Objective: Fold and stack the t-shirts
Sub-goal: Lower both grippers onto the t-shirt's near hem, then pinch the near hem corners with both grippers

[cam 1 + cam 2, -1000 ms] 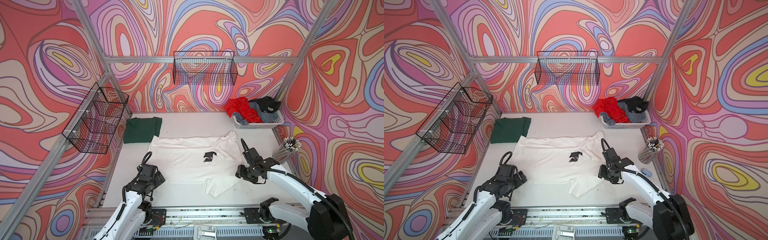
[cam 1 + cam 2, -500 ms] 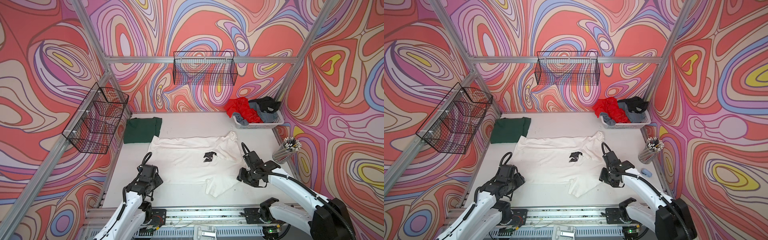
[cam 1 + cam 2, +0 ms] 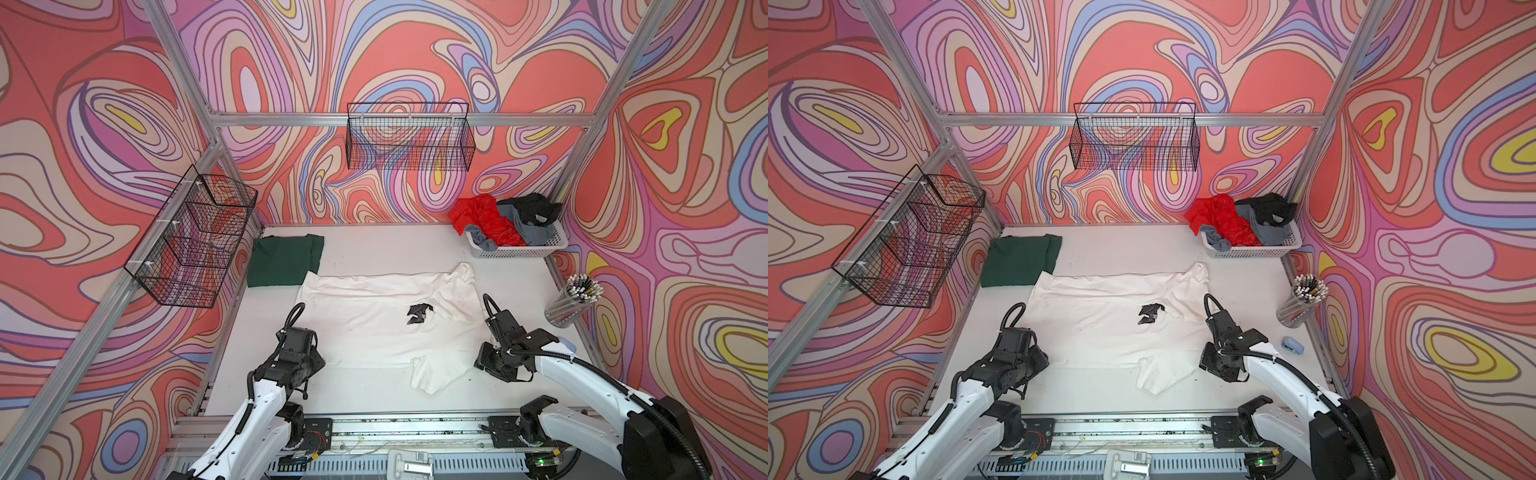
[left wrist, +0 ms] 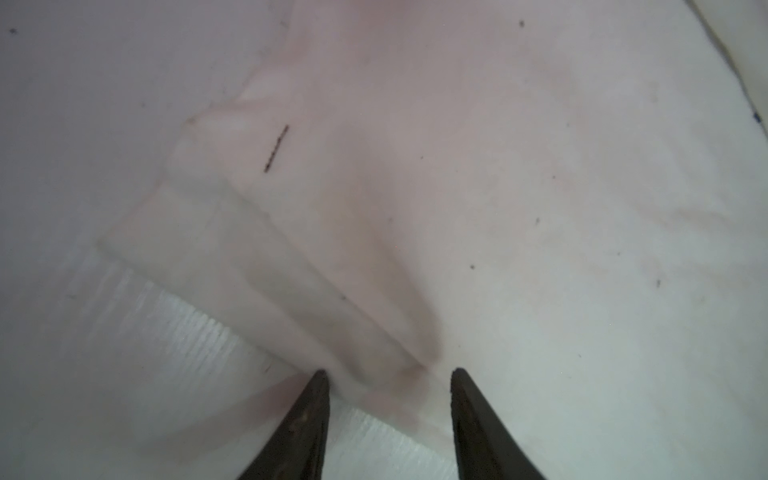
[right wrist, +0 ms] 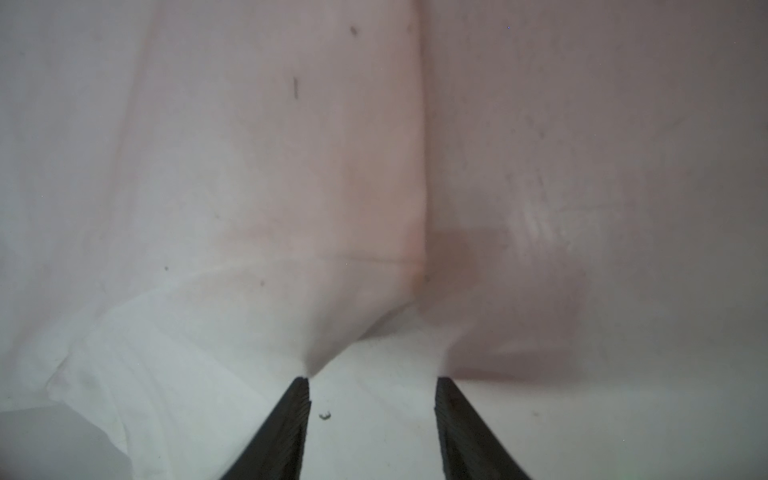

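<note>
1. Stooping over the near edge of the tabletop (image 3: 395, 249), both white arms bend sharply at the wrist, so each black hand points down at the white t-shirt (image 3: 365, 324).
2. The left hand (image 4: 388, 374) is at the shirt's near left corner. Its two dark, tapered fingers (image 4: 307, 415) stand apart, with the doubled hem lying between their tips and a soft crease running away from them.
3. The right hand (image 5: 372, 380) is at the shirt's near right edge, just beside the near sleeve (image 3: 432, 372). Its ribbed fingers (image 5: 286, 424) are also parted. A peak of cloth touches one tip, and bare tabletop shows in the gap.
4. The white shirt is spread across the middle of the tabletop. It is thin, soft cotton, faintly wrinkled and flecked with dark lint, with a small angular black print (image 3: 419, 313) on it. The near sleeve juts toward the near edge, and the other bunches up toward the far right.
5. A dark green t-shirt (image 3: 284, 262) lies folded into a flat rectangle in the far left corner. It meets the white shirt's corner, though I cannot tell whether they overlap.
6. A white perforated plastic basket (image 3: 519, 249) sits in the far right corner, heaped with a crumpled red t-shirt (image 3: 482, 220), a grey t-shirt (image 3: 528, 235) and a black t-shirt (image 3: 532, 208). The red one spills over the rim.
7. A clear cup of pencils (image 3: 571, 303) stands at the right edge.
</note>
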